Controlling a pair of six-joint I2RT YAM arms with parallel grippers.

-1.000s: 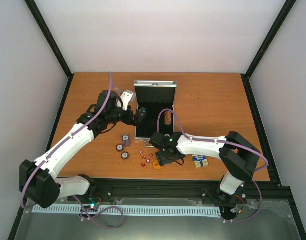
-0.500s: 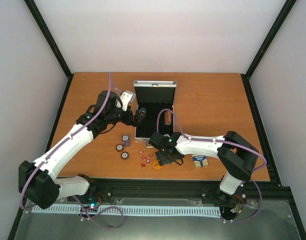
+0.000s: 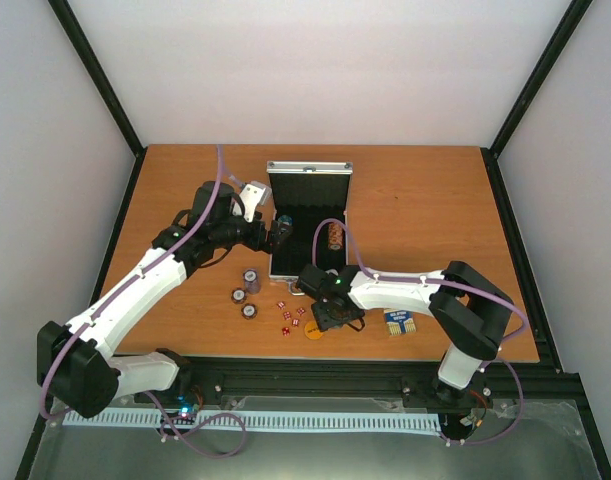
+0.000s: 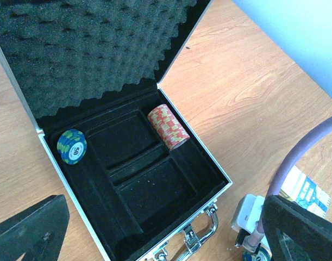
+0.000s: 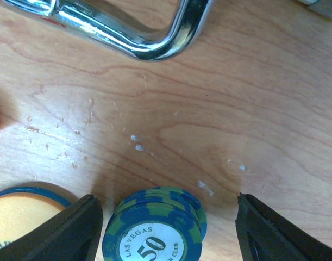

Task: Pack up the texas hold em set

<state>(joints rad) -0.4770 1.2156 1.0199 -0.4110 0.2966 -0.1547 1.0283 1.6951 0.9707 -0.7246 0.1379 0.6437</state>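
The right gripper has closed slightly since the earlier frame. The right gripper (image 5: 166,231) now straddles a blue-green chip stack (image 5: 153,236) on the table, its jaws part open and not gripping it. An orange disc (image 5: 24,217) lies just beside the stack.

The left gripper (image 3: 277,232) hangs wide open and empty over the case (image 4: 155,190). The case holds only a red stack (image 4: 168,126) and a blue stack (image 4: 71,145).

Four stacks (image 3: 249,278), the dice (image 3: 290,312) and the deck (image 3: 400,323) lie outside, so most of the packing remains.

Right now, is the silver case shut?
No, the silver case is open: its foam-lined lid stands up, showing a red chip stack inside.
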